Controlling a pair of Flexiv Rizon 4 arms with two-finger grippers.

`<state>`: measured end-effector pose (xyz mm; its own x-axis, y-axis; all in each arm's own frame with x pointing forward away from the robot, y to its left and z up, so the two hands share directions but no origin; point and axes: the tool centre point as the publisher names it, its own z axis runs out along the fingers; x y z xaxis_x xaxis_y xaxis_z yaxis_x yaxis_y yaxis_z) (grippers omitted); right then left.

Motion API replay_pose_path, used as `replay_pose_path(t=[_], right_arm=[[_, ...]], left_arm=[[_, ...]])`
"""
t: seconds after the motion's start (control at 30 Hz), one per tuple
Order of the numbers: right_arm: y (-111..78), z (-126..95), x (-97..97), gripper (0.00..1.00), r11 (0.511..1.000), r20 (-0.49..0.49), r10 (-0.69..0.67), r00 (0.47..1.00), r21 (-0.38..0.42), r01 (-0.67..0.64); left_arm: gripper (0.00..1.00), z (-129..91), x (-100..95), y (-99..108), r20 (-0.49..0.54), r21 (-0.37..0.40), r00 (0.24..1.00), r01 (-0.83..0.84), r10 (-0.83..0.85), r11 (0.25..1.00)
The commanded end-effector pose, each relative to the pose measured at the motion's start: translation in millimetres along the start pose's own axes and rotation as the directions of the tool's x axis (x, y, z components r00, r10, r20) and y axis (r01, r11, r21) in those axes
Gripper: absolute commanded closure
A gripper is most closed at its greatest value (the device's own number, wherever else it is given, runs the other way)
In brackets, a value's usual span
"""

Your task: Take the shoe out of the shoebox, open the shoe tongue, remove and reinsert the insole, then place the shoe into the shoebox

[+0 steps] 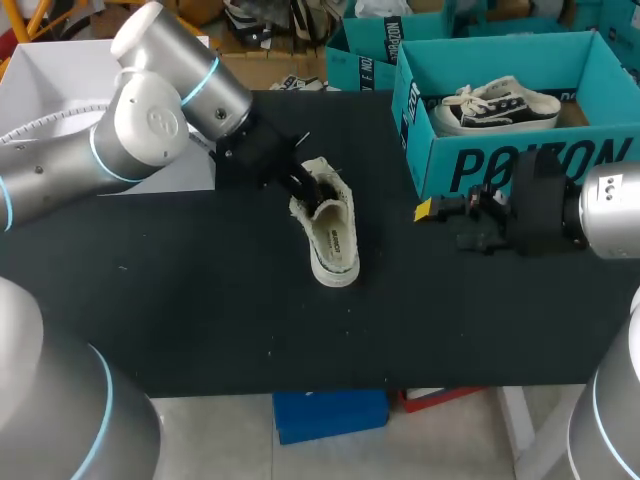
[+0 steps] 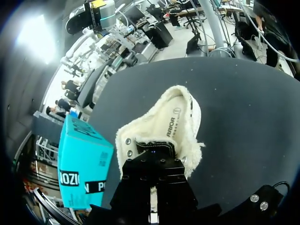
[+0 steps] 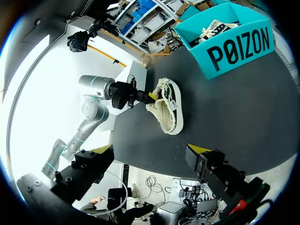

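Quick progress check. The shoe [image 1: 335, 240] was out of the shoebox [image 1: 500, 165] and lying on the black surface [image 1: 200, 300], so I'd call step one done.

The left fingers [image 3: 153, 95] were at the near end of the shoe's opening, right by the eyelets. The rest of the shoe stretched away ahead of them. Their tips were hidden in the fleecy lining in the left wrist view. So I honestly couldn't tell whether they were pinching something or just poked in. My guess is this was the tongue-opening step, but I couldn't pick out the tongue itself.

The insole [image 2: 172, 123] sat flat inside the shoe, ahead of the left fingers. My read is that it hadn't come out yet, though a reinserted one would look the same.

The right fingers [image 3: 199, 151] were spread wide with nothing between them. They hovered over the surface with the shoe well apart ahead of them and the shoebox off to one side. That arm looked idle to me, maybe waiting to help hold the shoe.

A second shoe [image 1: 495, 105] lay inside the shoebox, far from both sets of fingers.

Probably left to do: finish with the tongue, pull the insole and slide it back in, then put the shoe into the shoebox. I'd say it was maybe a third of the way through.
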<state>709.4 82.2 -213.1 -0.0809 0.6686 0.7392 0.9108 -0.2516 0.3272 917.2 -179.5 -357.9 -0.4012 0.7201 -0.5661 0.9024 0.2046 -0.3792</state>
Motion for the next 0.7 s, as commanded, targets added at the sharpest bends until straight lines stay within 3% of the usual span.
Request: replay_pose_path(t=[0.03,0.23,0.4,0.6,0.63,0.7], right_arm=[[-0.1,-0.1,0.3,0.00,1.000,0.000,0.001,1.000,0.000,-0.001],[-0.1,-0.1,0.3,0.00,1.000,0.000,0.001,1.000,0.000,-0.001],[-0.1,-0.1,0.3,0.00,1.000,0.000,0.001,1.000,0.000,-0.001],[-0.1,-0.1,0.3,0.00,1.000,0.000,0.001,1.000,0.000,-0.001],[-0.1,-0.1,0.3,0.00,1.000,0.000,0.001,1.000,0.000,-0.001],[-0.1,-0.1,0.3,0.00,1.000,0.000,0.001,1.000,0.000,-0.001]], left_arm=[[1.00,-15.9,1.1,-2.1,-0.013,-0.017,1.000,-0.008,0.008,1.000],[1.00,-40.7,0.7,2.8,-0.002,-0.046,1.000,-0.002,0.002,0.999],[1.00,-43.8,-7.1,7.7,0.007,-0.055,1.000,-0.008,0.009,0.998],[1.00,-50.0,-8.4,1.0,-0.083,-0.067,0.995,-0.066,0.060,0.996],[0.95,-52.1,-6.7,1.0,-0.106,-0.073,0.992,-0.071,0.063,0.995],[0.71,-57.0,-2.7,1.4,-0.135,-0.089,0.989,-0.079,0.067,0.993]])
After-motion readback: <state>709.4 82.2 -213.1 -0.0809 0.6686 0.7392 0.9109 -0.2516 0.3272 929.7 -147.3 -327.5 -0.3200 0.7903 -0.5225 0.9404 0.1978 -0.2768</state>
